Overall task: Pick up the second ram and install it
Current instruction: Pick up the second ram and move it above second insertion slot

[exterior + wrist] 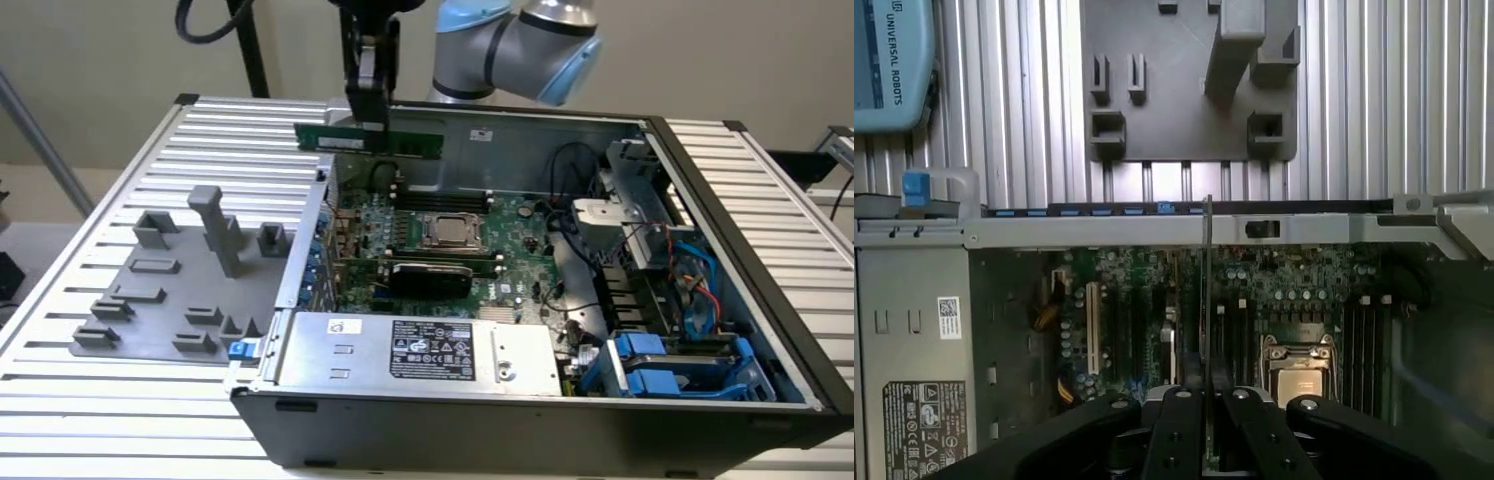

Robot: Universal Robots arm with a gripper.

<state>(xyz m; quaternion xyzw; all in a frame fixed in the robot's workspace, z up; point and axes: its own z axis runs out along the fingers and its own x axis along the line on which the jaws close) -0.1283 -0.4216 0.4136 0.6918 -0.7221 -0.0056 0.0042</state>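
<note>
Second ram [416,138] is held clamped in the pincer [370,124] over the open case's [534,430] far edge; memory slots [447,200] could be missed or jammed if it is tilted in the grip.

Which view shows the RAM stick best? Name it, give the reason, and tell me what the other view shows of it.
The exterior view: the RAM stick shows its long green face, clamped in the jaws above the open computer case. The wrist view gives the stick edge-on, a thin line between the jaws.
</note>
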